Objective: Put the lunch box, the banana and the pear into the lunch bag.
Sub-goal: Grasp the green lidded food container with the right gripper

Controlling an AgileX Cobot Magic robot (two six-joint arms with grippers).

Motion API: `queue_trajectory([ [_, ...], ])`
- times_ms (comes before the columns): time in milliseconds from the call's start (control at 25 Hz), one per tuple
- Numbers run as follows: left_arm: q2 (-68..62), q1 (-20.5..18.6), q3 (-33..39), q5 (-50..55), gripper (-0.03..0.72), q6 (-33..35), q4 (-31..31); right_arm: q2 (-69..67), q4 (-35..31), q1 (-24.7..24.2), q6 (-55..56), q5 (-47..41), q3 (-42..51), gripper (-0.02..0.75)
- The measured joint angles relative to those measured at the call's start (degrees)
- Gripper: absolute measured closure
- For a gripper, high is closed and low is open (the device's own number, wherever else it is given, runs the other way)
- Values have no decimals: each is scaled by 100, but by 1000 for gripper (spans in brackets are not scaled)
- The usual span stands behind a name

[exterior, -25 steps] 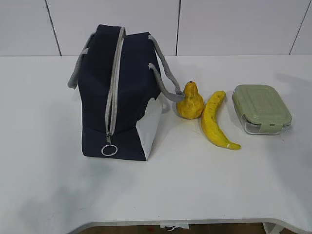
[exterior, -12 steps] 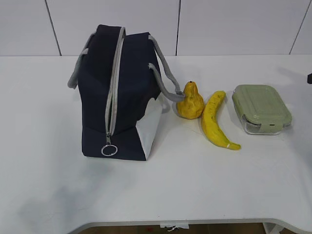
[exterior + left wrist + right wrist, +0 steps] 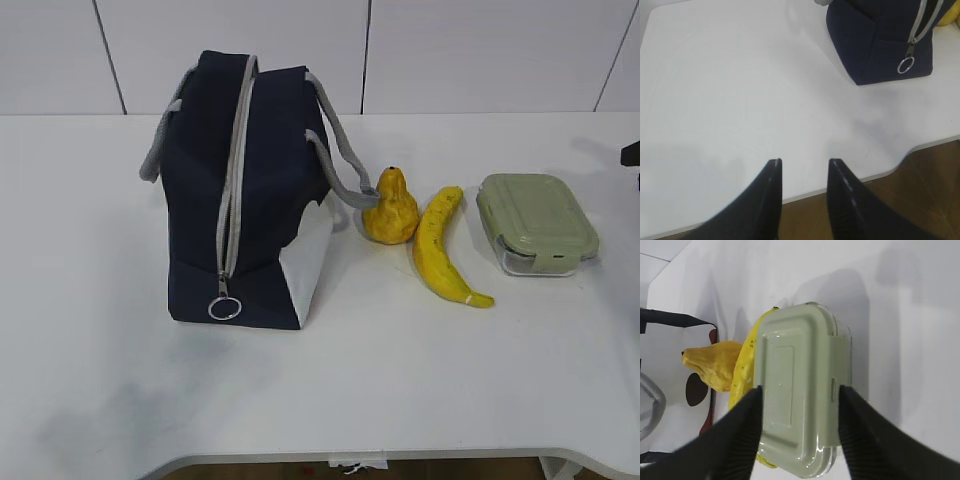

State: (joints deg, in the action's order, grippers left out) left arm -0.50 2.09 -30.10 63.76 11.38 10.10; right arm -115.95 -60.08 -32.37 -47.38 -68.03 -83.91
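White table [image 3: 330, 400] fills the room's middle, with a pale panelled wall behind it. Standing on the table is the lunch bag [image 3: 245, 190], dark blue with a white end panel, its grey zipper open and a ring pull [image 3: 224, 308] hanging low at the near end. Just right of the bag sits the pear [image 3: 391, 208], touching one grey strap handle [image 3: 338, 160]. Right of the pear lies the banana [image 3: 442, 248], and further right of the bag, close beside the banana, rests the lunch box [image 3: 535, 222] with its green lid on. The right gripper [image 3: 799, 392] hangs to the right of the lunch box, its jaws open and holding nothing. The left gripper [image 3: 804, 165] hovers above bare table on the bag's other side, well apart from it, jaws parted and empty.
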Motion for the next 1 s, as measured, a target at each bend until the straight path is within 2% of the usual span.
queue_trajectory([
  [40,0,0,0,0,449,0,0,-17,0,0,0,0,-3,311],
  [80,0,0,0,0,449,0,0,-113,-25,0,0,0,-3,231],
  [120,0,0,0,0,449,0,0,-157,-25,0,0,0,-3,231],
  [160,0,0,0,0,449,0,0,-267,-35,0,0,0,-3,169],
  [200,0,0,0,0,449,0,0,-368,-46,0,0,0,-3,148],
  [320,0,0,0,0,449,0,9,-668,-45,39,0,0,-3,132],
  [1000,0,0,0,0,449,0,9,-1094,-289,574,-348,19,-125,145],
])
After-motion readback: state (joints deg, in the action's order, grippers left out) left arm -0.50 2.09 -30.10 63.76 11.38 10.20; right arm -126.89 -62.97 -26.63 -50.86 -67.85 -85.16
